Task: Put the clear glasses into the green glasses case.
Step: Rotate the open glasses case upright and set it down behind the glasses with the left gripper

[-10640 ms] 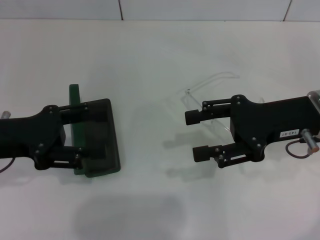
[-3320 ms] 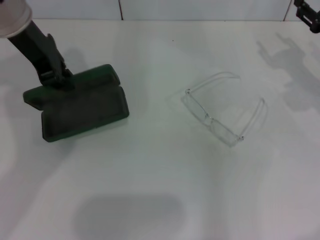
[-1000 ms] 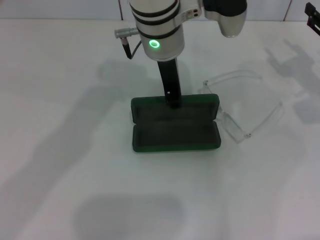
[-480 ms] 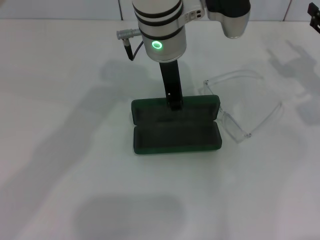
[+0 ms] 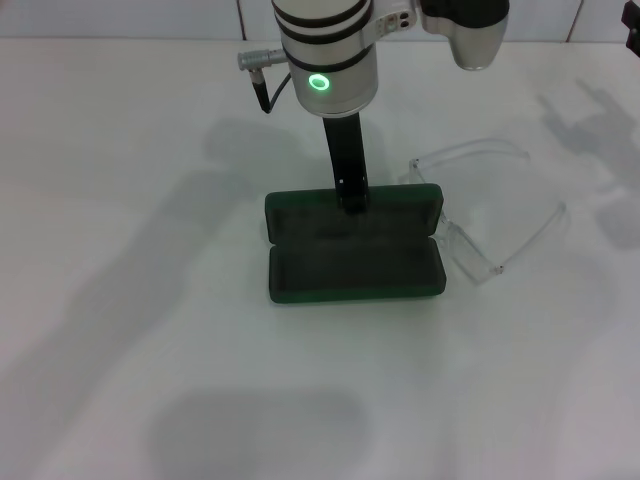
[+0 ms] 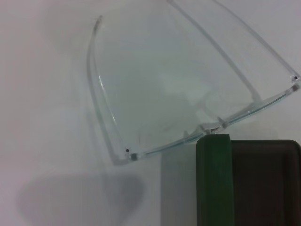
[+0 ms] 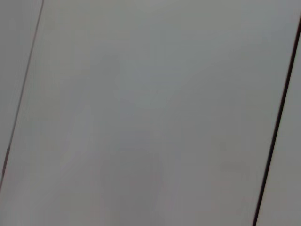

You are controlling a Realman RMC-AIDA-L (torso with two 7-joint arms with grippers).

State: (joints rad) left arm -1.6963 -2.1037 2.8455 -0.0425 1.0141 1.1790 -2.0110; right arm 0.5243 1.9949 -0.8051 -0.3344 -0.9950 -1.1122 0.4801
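Observation:
The green glasses case (image 5: 355,268) lies open on the white table, its dark lining facing up. My left gripper (image 5: 350,198) reaches down from the far side and is shut on the case's far half. The clear glasses (image 5: 468,250) lie unfolded just right of the case, with their front against the case's right end. In the left wrist view the case's green rim (image 6: 214,183) meets the bridge of the clear glasses (image 6: 101,99). My right gripper (image 5: 636,42) is only a dark sliver at the far right edge of the head view.
The white table (image 5: 150,330) spreads wide to the left of the case and in front of it. A tiled wall (image 5: 150,15) rises behind its far edge. The right wrist view holds only a pale grey surface (image 7: 141,113) crossed by thin dark lines.
The left arm and the case have slid well to the right. The right gripper has drawn further out of the head view. The glasses have shifted a little to the right.

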